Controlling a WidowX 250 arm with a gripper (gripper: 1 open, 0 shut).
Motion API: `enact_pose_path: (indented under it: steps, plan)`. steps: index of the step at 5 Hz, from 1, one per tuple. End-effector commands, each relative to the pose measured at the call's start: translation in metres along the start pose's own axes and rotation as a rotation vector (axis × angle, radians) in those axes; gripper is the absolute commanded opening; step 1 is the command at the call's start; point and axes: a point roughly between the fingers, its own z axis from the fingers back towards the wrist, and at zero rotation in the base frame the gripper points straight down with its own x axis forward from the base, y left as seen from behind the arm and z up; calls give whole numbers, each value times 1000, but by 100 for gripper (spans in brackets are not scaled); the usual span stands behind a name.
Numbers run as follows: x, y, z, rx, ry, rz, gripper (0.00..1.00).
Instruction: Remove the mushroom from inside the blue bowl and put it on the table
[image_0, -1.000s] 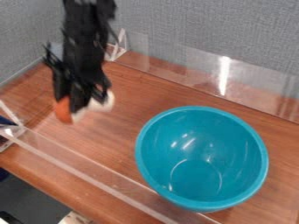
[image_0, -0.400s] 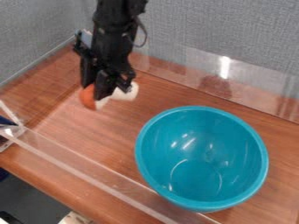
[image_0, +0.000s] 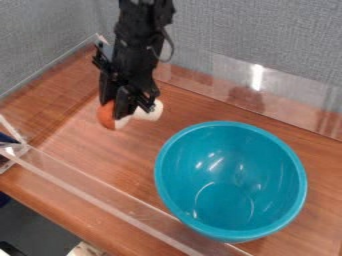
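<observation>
The mushroom (image_0: 110, 116), with its reddish-brown cap and a cream-white stem, sits between the fingers of my black gripper (image_0: 124, 112), which is shut on it. It hangs just above the table (image_0: 80, 150) at the back left. The arm reaches down from the top of the view. The blue bowl (image_0: 234, 180) stands at the front right, apart from the gripper, and its inside shows nothing in it.
Low clear acrylic walls (image_0: 254, 80) edge the tabletop at the back, and another runs along the front (image_0: 94, 190). A grey wall stands behind the table.
The gripper has carried the mushroom rightward and toward the back of the table, closer to the bowl. It has stayed shut on the mushroom. The bowl has not moved.
</observation>
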Motion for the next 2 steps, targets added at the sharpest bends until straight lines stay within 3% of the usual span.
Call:
enact_pose_path:
  steps: [1, 2]
  plan:
    - [-4, 10, -11, 12, 1, -6, 0]
    - [-3, 12, -15, 15, 3, -19, 0]
